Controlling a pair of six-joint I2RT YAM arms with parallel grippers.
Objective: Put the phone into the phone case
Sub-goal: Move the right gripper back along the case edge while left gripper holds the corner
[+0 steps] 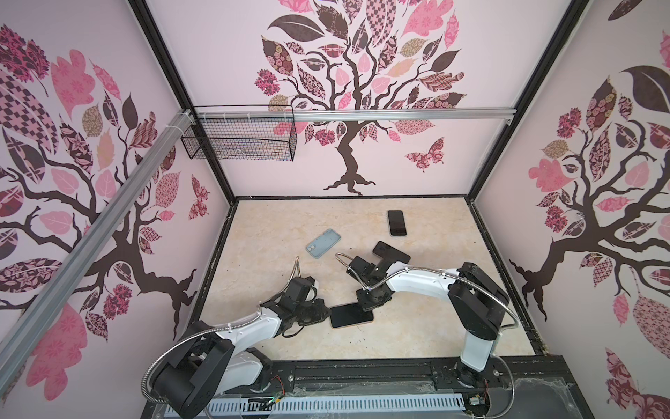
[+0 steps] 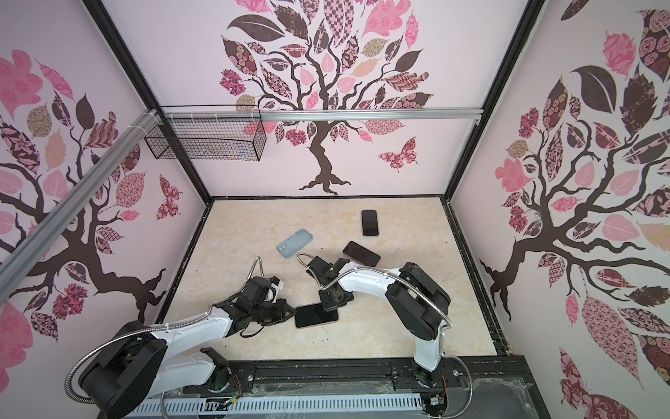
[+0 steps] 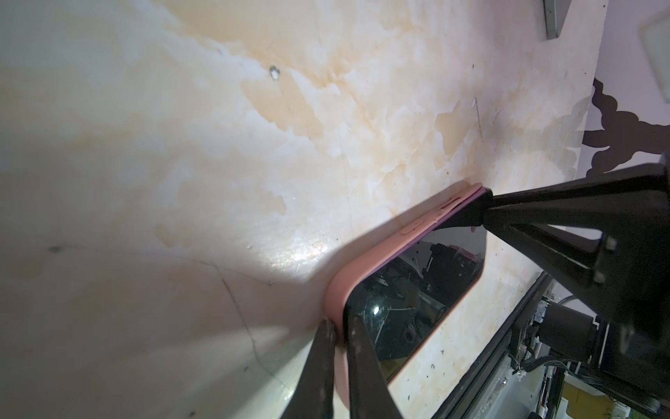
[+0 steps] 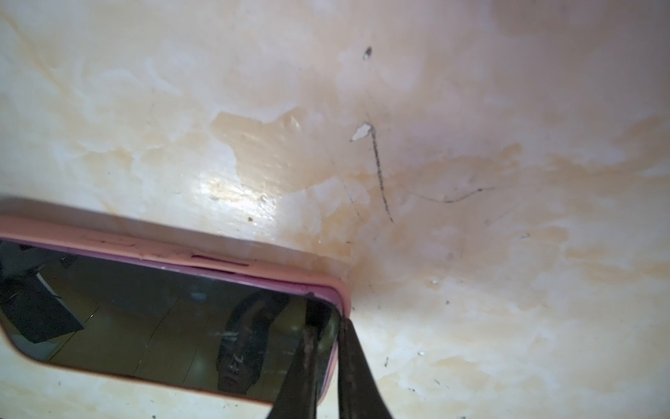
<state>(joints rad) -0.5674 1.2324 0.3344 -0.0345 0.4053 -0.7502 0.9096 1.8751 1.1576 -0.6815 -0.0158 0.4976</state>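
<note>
Now | L gripper (image 3: 339, 328): jaws narrow, pinch case (image 3: 335, 294) end to steady | R gripper (image 4: 328, 315): narrow on corner rim, prob seating phone (image 3: 417, 290).

Middle of the bench (image 2: 398, 326): a dark phone (image 2: 315, 316) lies flat, screen up, with a thin rim of peach case (image 2: 336, 321) showing at its right end. The left gripper (image 2: 292, 315) sits at the phone's left end, and the right gripper (image 2: 329, 308) comes down on its far edge. Farther back a light blue case (image 2: 294, 243) lies alone. A second phone (image 2: 361, 253) lies just beyond the right arm, and a third phone (image 2: 369, 222) behind that.
</note>
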